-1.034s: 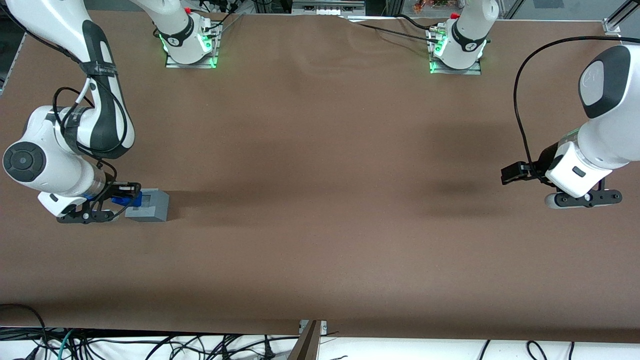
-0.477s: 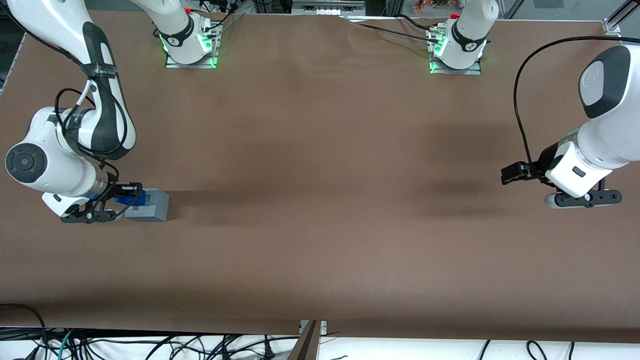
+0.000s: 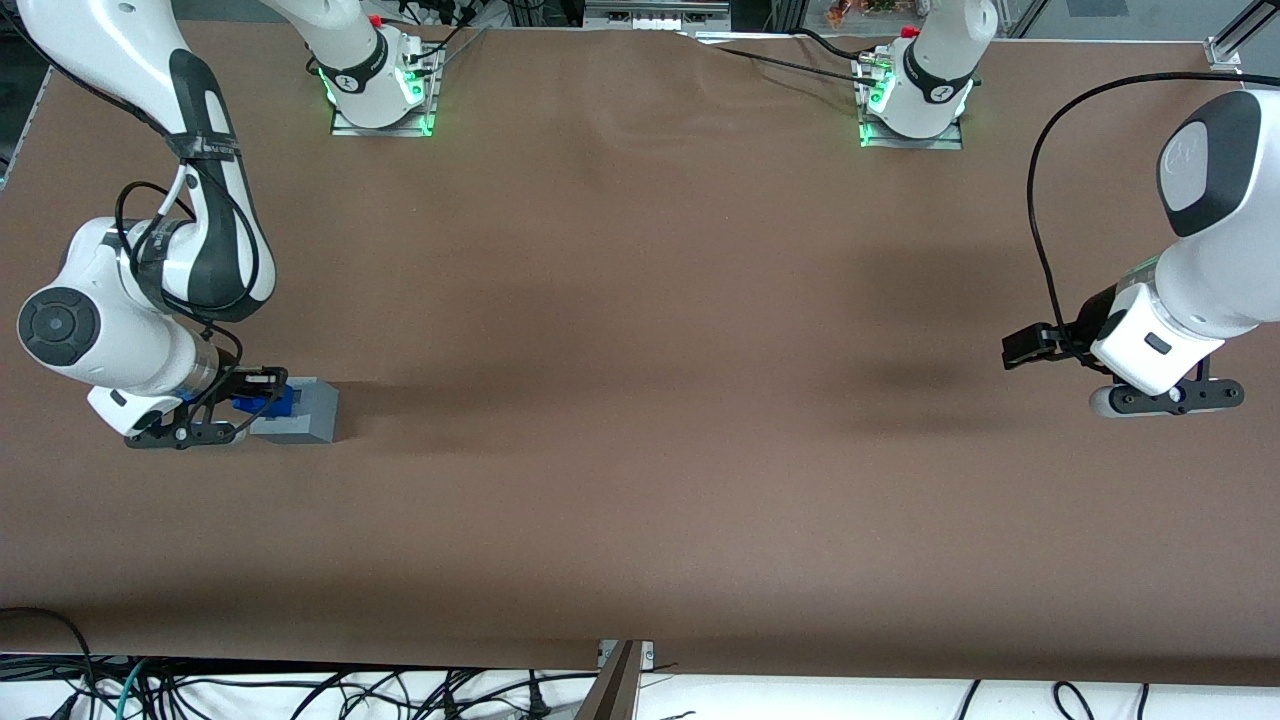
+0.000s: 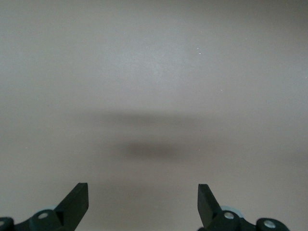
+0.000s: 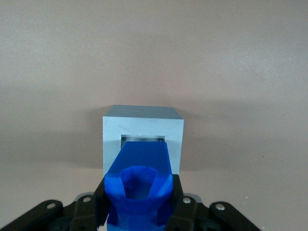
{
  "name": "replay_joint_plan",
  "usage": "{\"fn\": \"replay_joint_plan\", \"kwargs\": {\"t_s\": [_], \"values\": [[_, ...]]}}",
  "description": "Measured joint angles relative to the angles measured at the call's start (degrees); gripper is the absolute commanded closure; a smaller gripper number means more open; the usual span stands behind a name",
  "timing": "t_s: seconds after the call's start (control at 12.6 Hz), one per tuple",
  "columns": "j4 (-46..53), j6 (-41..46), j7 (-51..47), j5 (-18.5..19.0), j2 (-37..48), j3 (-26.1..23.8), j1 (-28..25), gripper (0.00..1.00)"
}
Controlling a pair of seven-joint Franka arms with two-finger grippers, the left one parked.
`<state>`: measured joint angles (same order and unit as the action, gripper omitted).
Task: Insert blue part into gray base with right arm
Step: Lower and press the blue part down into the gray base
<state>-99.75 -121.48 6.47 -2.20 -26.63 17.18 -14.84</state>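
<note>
My right arm's gripper [image 3: 262, 396] is at the working arm's end of the table, shut on the blue part [image 3: 268, 399]. It holds the part just over the gray base [image 3: 308, 412], above the edge of the base's top face. In the right wrist view the blue part [image 5: 139, 180] sits clamped between my black fingers [image 5: 102, 204]. Its squarish body points at the square socket in the gray base [image 5: 143, 131] and covers most of it. I cannot tell whether the part touches the base.
The brown table [image 3: 640, 400] stretches wide toward the parked arm's end. Two arm mounts with green lights [image 3: 380, 90] stand at the table edge farthest from the front camera. Cables lie below the near table edge [image 3: 300, 690].
My gripper with the blue part has barely moved toward the gray base, and the part still overlaps its top and hides the socket in the front view.
</note>
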Motion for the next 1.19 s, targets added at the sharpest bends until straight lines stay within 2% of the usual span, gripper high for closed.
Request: {"fn": "replay_joint_plan", "kwargs": {"t_s": [1.19], "values": [[0.0,-1.0,0.5,-0.3,-0.6,-0.2,0.0,0.81]]}}
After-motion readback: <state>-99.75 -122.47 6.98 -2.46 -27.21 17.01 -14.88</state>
